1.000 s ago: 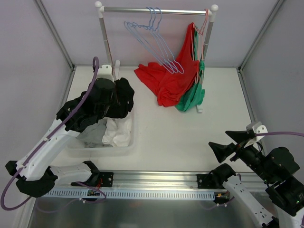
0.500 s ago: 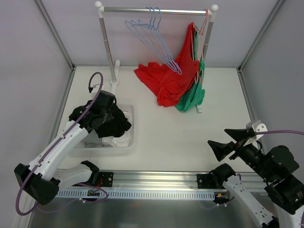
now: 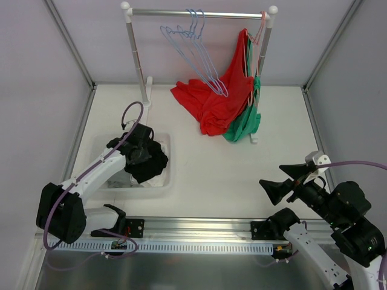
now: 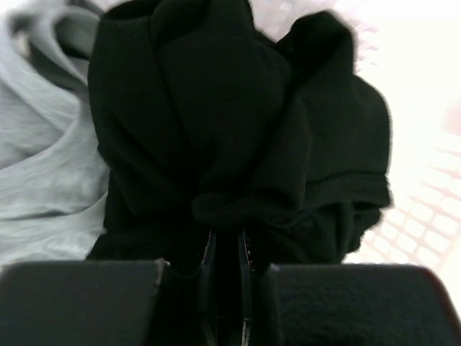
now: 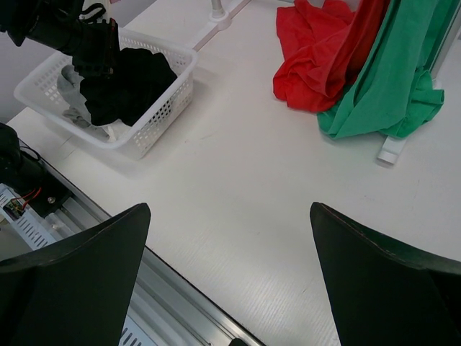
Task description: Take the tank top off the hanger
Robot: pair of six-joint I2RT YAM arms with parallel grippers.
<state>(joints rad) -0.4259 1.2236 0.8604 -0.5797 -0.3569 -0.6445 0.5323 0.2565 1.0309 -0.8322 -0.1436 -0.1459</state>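
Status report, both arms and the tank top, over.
Left tool shut on black tank top, down in white basket. Right tool open, empty, over table. Nothing blocking.

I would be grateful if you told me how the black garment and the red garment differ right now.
The black garment is bunched over the white basket; the red garment hangs from the rail, its lower part spread on the table. The left gripper is shut on the black garment; nothing grips the red garment. Both are soft, crumpled fabric.
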